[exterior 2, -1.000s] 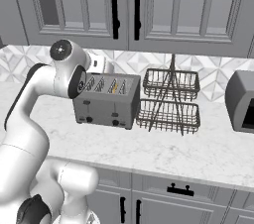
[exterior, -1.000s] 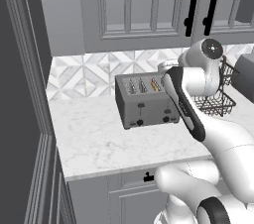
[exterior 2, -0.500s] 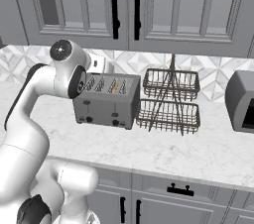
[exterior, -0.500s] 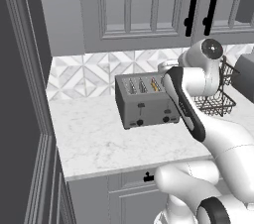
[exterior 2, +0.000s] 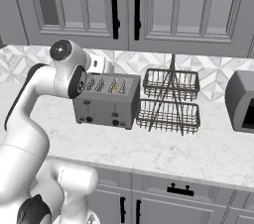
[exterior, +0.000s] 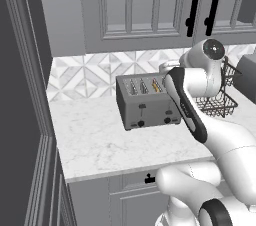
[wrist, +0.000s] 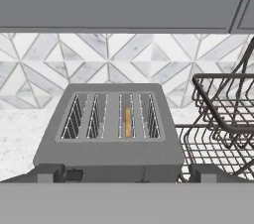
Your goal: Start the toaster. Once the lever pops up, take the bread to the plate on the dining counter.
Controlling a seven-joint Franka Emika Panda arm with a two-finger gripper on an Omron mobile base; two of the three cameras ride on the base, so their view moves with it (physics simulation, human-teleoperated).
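Observation:
The grey toaster [exterior: 147, 107] [exterior 2: 106, 104] [wrist: 114, 151] stands on the marble kitchen counter against the tiled wall. The bread [wrist: 128, 121] [exterior: 156, 86] [exterior 2: 114, 87] sits low in the third slot from the left, with just its golden edge showing. My gripper [wrist: 128, 173] hovers in front of and slightly above the toaster, open wide, with one dark fingertip [wrist: 49, 172] at each side of the toaster's front and nothing between them. In the base views my own arm hides the fingers. The plate and the dining counter are out of view.
A black wire basket [exterior: 217, 101] [exterior 2: 171, 101] [wrist: 223, 119] stands right beside the toaster. A grey boxy appliance [exterior 2: 240, 100] sits further right. Upper cabinets [exterior 2: 124, 5] hang above. A dark tall panel [exterior: 20, 95] bounds the counter on the left.
The arm's upper joint has stayed in the same place. The toaster and the bread have not moved.

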